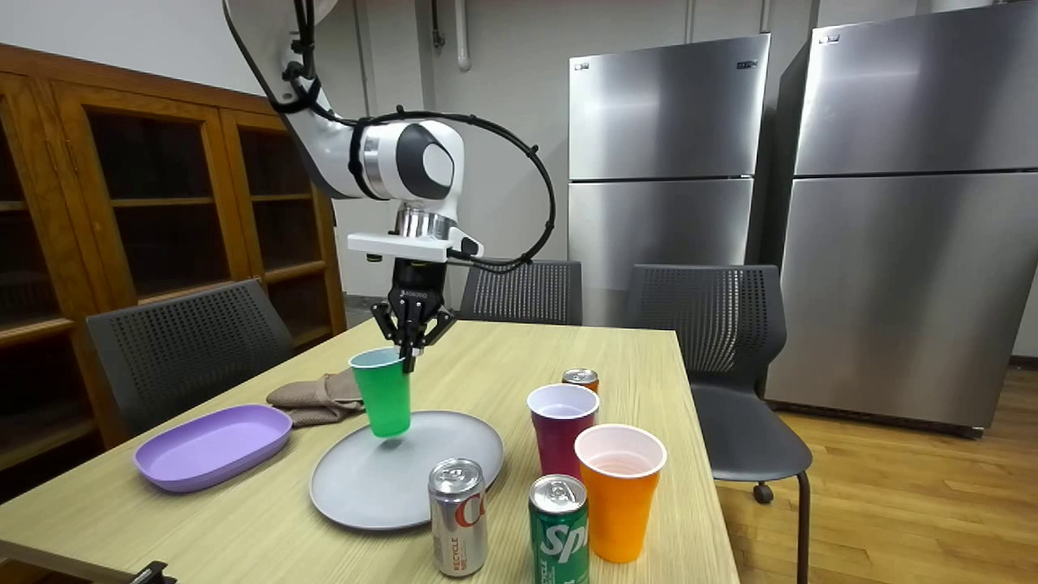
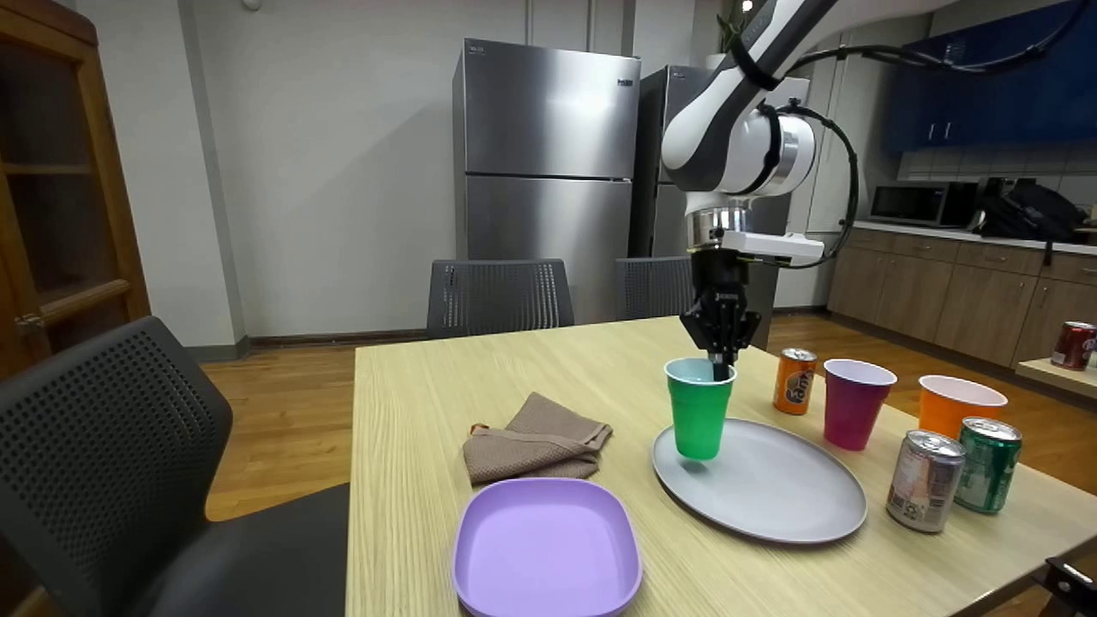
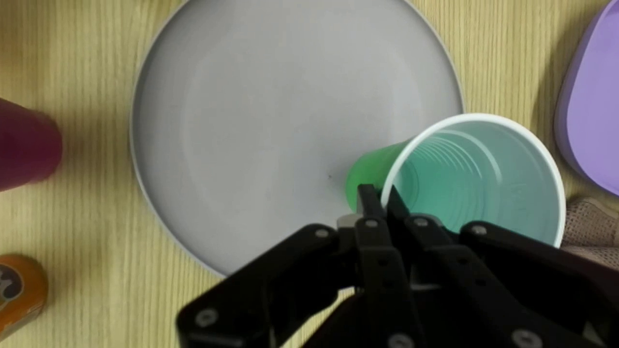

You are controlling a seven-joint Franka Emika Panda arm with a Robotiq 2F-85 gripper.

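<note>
- 2 steel refrigerators (image 1: 665, 219) stand beyond the light wood table (image 2: 411, 411), at 2 o'clock from the gray plate (image 3: 271, 106) in an exterior view.
- the gray plate lies flat on the table.
- the lavender tray (image 2: 548, 548) is at 3 o'clock from the plate in the wrist view.
- the brown cloth (image 2: 540, 450) lies folded at 4 o'clock in that view.
- the gripper (image 3: 383, 198) stands narrow, holding the green cup (image 2: 701, 420) by its wall, at about 9 o'clock on the rim in the wrist view, 1 fingertip inside, 1 outside.
- the green cup is over the plate's 4 o'clock side there; whether its base touches cannot be told.
- the purple cup (image 2: 857, 411) is at 9 o'clock from the plate there, the orange cup (image 1: 623, 507) at 3 o'clock in an exterior view.
- the silver can (image 1: 458, 527) and green can (image 1: 559, 535) are at 4 o'clock in an exterior view, the orange can (image 2: 795, 390) at 8 o'clock in the wrist view.
</note>
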